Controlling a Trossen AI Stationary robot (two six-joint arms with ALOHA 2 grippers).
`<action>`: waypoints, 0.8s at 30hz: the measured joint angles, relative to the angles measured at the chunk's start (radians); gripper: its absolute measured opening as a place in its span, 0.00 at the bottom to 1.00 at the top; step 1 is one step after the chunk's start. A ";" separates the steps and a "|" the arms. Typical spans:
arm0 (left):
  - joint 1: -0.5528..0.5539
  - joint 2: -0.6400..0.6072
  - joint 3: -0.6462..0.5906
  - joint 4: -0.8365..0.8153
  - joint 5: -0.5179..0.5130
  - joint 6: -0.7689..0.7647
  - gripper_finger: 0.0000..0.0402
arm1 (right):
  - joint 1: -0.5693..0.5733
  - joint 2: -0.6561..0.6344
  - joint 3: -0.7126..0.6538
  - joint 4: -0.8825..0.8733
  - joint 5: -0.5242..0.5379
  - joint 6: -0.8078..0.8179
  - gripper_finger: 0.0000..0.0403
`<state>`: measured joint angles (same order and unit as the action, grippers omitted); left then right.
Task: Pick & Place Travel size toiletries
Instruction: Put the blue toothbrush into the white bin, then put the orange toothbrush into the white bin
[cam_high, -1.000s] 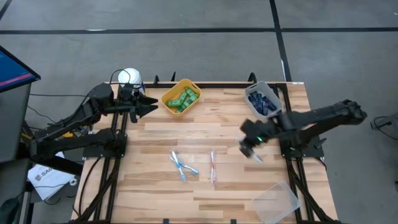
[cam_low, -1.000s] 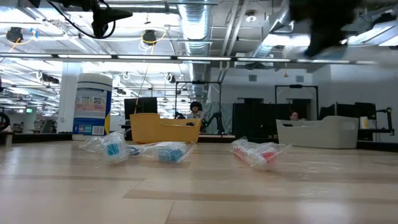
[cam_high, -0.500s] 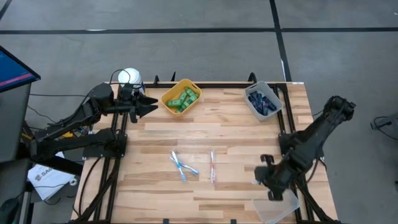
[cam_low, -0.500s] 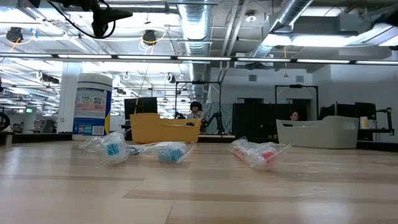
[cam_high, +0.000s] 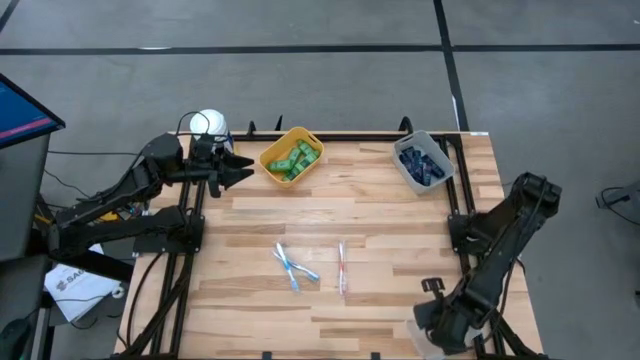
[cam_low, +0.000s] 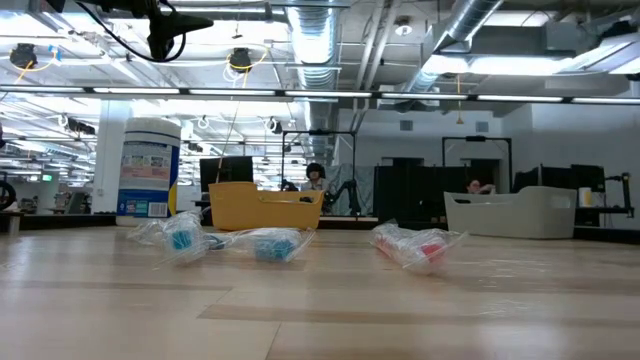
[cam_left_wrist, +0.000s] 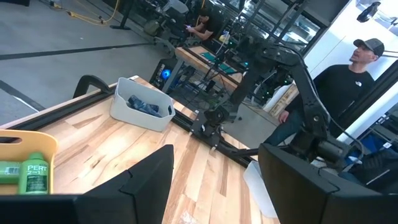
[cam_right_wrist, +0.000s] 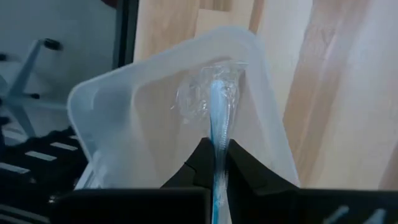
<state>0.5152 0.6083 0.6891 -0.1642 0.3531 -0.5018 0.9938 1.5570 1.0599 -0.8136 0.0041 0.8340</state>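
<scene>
My right gripper (cam_right_wrist: 216, 163) is shut on a wrapped toothbrush with a blue stripe (cam_right_wrist: 216, 109). It hovers over the clear bin (cam_right_wrist: 137, 124) at the table's near right corner (cam_high: 440, 322). Three more wrapped toothbrushes lie flat mid-table: two blue ones (cam_high: 291, 265) and a pink one (cam_high: 341, 266); the low view shows them too (cam_low: 270, 243). Green bottles fill the yellow bin (cam_high: 291, 158) and navy tubes the grey bin (cam_high: 421, 163). My left gripper (cam_high: 238, 170) waits open at the far left edge. My right gripper pinches the toothbrush's handle (cam_right_wrist: 216, 152) between its two fingers, and the handle runs along the fingers. The wrapped head end (cam_right_wrist: 210, 93) sticks out past the fingertips over the inside of the clear bin. Whether it touches the bin's floor I cannot tell.
A large white-lidded canister (cam_high: 208, 124) stands at the far left corner, beside my left arm. The clear bin (cam_high: 462, 318) overhangs the near right edge. People stand beyond the table's right side (cam_left_wrist: 348, 74). Bare wood lies between the toothbrushes and the bins.
My right gripper has carried the toothbrush from the right middle of the table toward the near edge and now sits over the clear bin. It has stayed shut on it. My left arm and the other toothbrushes have kept still.
</scene>
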 joint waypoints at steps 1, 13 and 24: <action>0.000 0.000 0.000 0.000 0.000 0.000 0.58 | 0.000 0.015 0.003 0.000 -0.006 -0.004 0.01; 0.000 0.000 0.000 0.000 0.000 -0.001 0.58 | -0.011 0.071 0.095 -0.036 -0.008 -0.080 0.32; -0.016 -0.027 -0.003 -0.003 0.056 0.117 0.52 | -0.187 0.002 0.269 -0.211 0.039 -0.093 0.59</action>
<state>0.4989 0.5815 0.6866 -0.1670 0.4095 -0.3849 0.8064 1.5587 1.3292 -1.0248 0.0432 0.7409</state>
